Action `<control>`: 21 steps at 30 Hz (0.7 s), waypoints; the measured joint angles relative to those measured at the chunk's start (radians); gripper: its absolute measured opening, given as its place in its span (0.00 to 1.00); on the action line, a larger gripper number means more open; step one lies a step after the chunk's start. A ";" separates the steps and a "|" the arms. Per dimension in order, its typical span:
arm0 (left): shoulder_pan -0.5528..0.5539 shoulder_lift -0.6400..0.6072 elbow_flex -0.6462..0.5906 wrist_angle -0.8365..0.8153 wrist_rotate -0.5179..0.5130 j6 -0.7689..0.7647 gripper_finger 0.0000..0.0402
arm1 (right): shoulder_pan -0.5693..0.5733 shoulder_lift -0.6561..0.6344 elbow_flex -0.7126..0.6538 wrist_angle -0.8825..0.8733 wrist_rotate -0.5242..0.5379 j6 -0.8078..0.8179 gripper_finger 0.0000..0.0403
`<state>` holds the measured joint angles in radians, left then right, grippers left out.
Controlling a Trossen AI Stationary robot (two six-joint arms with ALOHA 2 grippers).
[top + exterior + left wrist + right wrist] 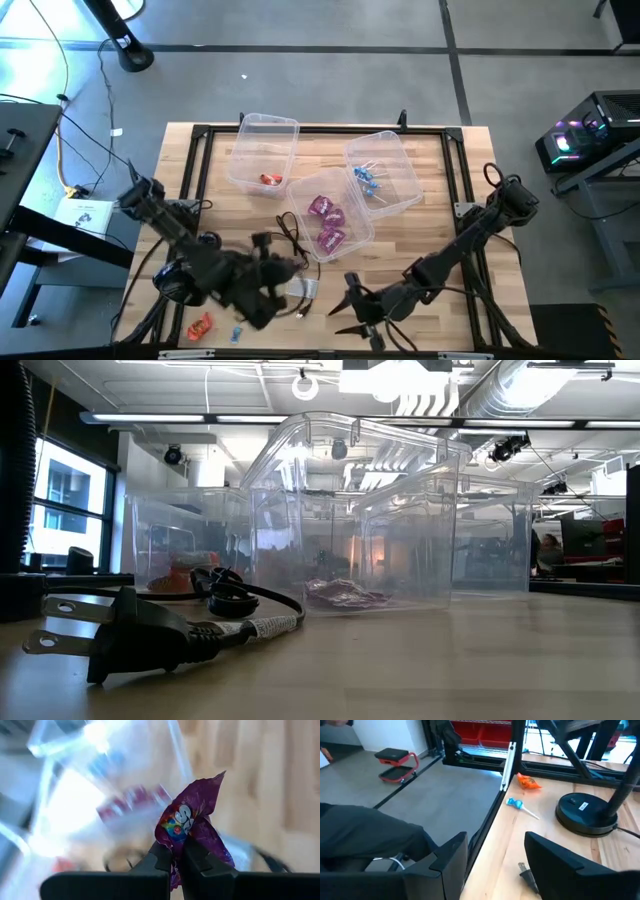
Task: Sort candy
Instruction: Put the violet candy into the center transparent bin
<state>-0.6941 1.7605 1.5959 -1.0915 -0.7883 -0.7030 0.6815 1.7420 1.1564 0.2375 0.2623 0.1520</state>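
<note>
Candy in a purple wrapper (192, 827) is pinched between the closed fingers (160, 860) of the left pincer (285, 290), which hangs over the near part of the wooden surface (440, 210), just in front of the middle clear bin (362, 222). The sweet stands upright in the grip, its long axis running away from the fingertips, with a twisted wrapper end pointing up and outward. An orange candy (201, 324) and a light blue one (235, 334) lie on the surface near the front edge, beside the left arm. The right pincer (352, 308) waits to the right of the left one, fingers partly open and holding nothing. Farther back, the middle bin holds purple candies (328, 222), the right bin (405, 165) blue ones (367, 181), and the left bin (250, 150) an orange one (271, 180).
</note>
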 joint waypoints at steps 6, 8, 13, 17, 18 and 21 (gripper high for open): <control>0.168 -0.015 0.000 0.203 -0.066 0.377 0.01 | 0.005 0.000 0.000 0.030 0.000 -0.008 0.48; 0.237 -0.009 0.000 0.242 -0.066 0.459 0.02 | 0.014 -0.003 0.000 0.054 0.001 -0.035 0.48; 0.397 -0.007 0.000 0.279 -0.052 0.488 0.05 | 0.058 -0.040 0.000 0.068 0.033 -0.093 0.48; 0.487 -0.007 0.000 0.388 0.076 0.532 0.11 | 0.098 -0.068 0.000 0.066 0.092 -0.152 0.48; 0.503 -0.007 0.000 0.421 0.113 0.549 0.13 | 0.107 -0.073 0.000 0.067 0.109 -0.162 0.48; 0.530 -0.003 0.000 0.497 0.157 0.574 0.20 | 0.129 -0.085 0.000 0.070 0.157 -0.191 0.48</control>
<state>-0.1643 1.7576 1.5959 -0.5948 -0.6315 -0.1287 0.8108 1.6570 1.1564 0.3079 0.4189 -0.0390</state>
